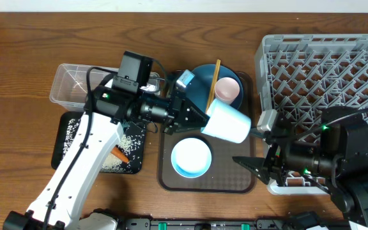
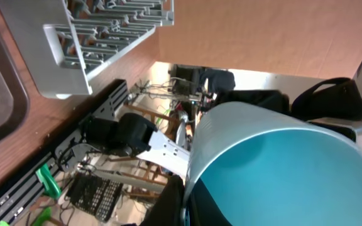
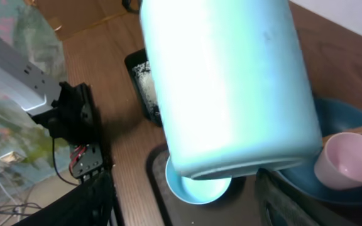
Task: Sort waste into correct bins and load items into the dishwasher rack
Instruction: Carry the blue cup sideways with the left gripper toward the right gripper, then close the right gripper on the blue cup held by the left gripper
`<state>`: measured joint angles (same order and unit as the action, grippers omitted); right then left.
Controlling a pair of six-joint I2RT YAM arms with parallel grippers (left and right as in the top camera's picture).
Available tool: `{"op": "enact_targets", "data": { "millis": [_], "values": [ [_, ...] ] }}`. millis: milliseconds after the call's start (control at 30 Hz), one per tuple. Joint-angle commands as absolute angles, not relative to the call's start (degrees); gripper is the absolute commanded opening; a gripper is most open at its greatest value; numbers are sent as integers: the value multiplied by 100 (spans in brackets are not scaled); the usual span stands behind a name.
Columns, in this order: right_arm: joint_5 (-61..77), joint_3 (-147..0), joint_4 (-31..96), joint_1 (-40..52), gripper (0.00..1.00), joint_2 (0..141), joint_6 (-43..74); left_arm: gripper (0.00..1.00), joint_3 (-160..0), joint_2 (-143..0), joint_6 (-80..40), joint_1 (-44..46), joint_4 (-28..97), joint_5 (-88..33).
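Blue, smooth and slightly tapering, the light-blue cup [image 1: 227, 122] is tipped on its side in the air over the brown tray [image 1: 241, 182], its mouth turned toward the left gripper [image 1: 200, 121]; the left wrist view looks into its glossy, deeper teal inside; the left jaws are closed on the cup at the rim.

The right gripper [image 1: 253, 167] is just beside the cup's lower right; its 2 dark jaws are spread wide and hold nothing; from its own camera the cup's pale matte wall fills most of the view.

On the tray below, the round light-blue bowl [image 1: 191, 157] shows a white inside; behind the cup the dark-blue plate [image 1: 203, 86] carries the pale-pink cup [image 1: 227, 91] and the slim wooden chopsticks [image 1: 215, 80] laid across it.

Left of the tray, the shallow black tray [image 1: 69, 144] holds scattered white rice grains [image 1: 110, 160] and a small orange carrot [image 1: 120, 154]; beyond it is the clear tub [image 1: 66, 86], thin-walled and rectangular.

At the right of the wood-grain counter [image 1: 30, 38], the grey rack [image 1: 328, 70] is a square lattice of pegs.
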<state>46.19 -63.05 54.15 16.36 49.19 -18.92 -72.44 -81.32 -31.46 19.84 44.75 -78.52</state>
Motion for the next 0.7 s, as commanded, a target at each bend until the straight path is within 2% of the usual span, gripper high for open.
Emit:
{"op": "enact_targets", "data": {
  "millis": [0, 333, 667],
  "values": [
    [4831, -6396, 5308, 1573, 70, 4904, -2038, 6, -7275, -8036, -3061, 2174, 4475, -8058],
    [5107, -6396, 4770, 1573, 66, 4939, -2014, 6, -7275, -8036, -3061, 2355, 4475, -8038],
    [4696, -6396, 4794, 1570, 69, 4939, -1977, 6, -7275, -8036, -3061, 2307, 4473, -8147]
  ]
}}
